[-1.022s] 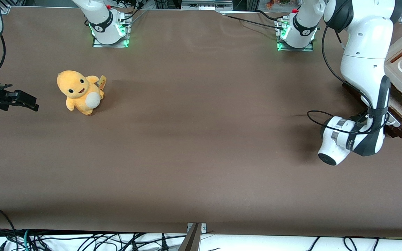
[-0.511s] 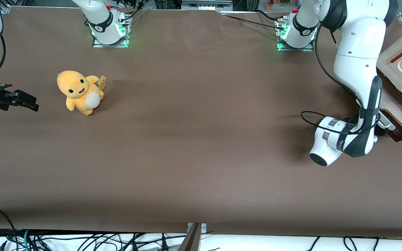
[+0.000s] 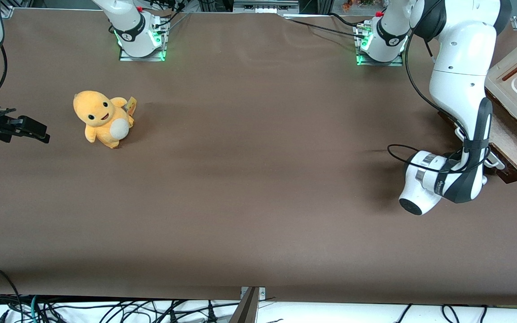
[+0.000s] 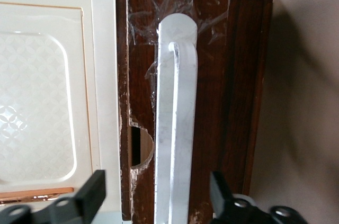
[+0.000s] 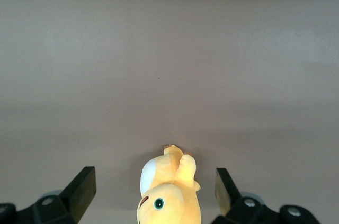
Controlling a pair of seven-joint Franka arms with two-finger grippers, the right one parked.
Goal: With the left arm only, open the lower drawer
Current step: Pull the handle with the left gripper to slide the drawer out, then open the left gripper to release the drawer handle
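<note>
Lower drawer point(image 3: 512, 141), apparently part-open: back the wide-spread claw point(image 4: 157, 198) away from the released white handle point(image 4: 175, 123).

You see the lower drawer point(image 4: 233, 75): glossy dark wood, taped white plastic handle point(image 4: 175, 128). The gripper point(image 4: 158, 203) before it is matt black; the tabletop point(image 3: 249, 179) matt brown.

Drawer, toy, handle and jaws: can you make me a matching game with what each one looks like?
Things:
1. drawer
2. toy
3. handle
4. gripper

Looks:
A. yellow and fluffy
B. white bar
C. open, jaws either side of the handle
D. pulled partly out, tan inside

Pairs: 1-D, 2-A, 3-B, 4-C
</note>
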